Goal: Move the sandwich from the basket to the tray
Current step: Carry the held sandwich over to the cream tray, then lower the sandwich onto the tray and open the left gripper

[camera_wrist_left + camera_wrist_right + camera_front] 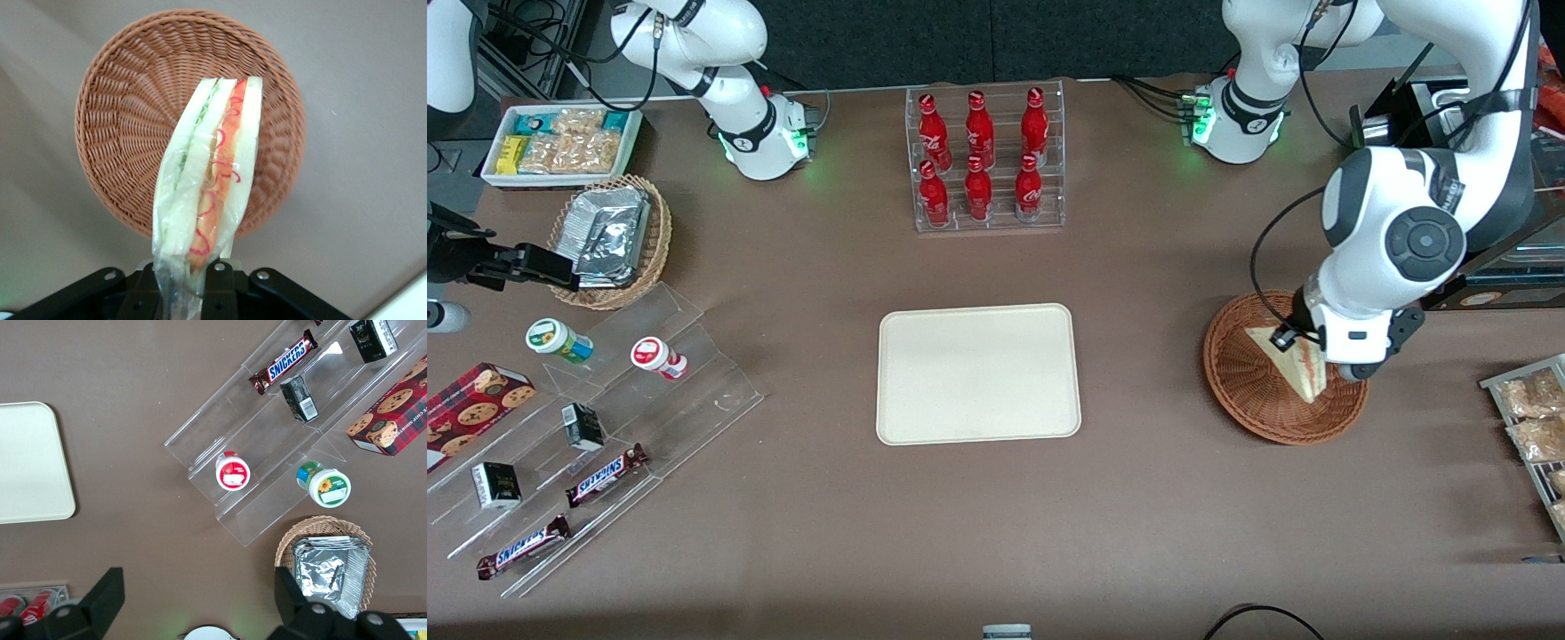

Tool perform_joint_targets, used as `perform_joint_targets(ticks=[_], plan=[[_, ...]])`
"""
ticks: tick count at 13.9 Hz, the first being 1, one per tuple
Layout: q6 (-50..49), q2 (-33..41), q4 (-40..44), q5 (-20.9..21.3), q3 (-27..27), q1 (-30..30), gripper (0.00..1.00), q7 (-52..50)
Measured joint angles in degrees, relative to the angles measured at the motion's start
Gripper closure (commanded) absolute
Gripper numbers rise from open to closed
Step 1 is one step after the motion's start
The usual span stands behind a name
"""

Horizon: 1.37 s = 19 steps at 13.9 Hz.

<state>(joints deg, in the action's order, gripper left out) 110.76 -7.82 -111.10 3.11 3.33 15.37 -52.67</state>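
One corner only pinched by gripper (193,280), sandwich (210,173) dangling over basket (120,133); may slip or swing before reaching tray (978,373).

You've got the gripper (190,283) above the basket (1245,391), toward the working arm's end, fingers clamped on the sandwich (207,180), which hangs clear over it. The tray (978,373) sits mid-table, nearer the camera than the bottle rack (985,160).
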Motion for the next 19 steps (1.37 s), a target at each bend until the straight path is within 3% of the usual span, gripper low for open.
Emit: perform_joint_targets(ticks=[4, 9, 14, 19], plan=[[-1.1, -1.6, 4.2, -0.2, -0.2, 9.9, 0.82, -1.7], [-0.8, -10.5, 14.2, -0.2, -0.4, 21.5, 0.81, -4.7], [2.9, -24.6, 25.2, -0.2, -0.4, 28.7, 0.81, -5.1], [9.9, -31.9, 28.6, -0.2, -0.5, 32.1, 0.81, -5.1]])
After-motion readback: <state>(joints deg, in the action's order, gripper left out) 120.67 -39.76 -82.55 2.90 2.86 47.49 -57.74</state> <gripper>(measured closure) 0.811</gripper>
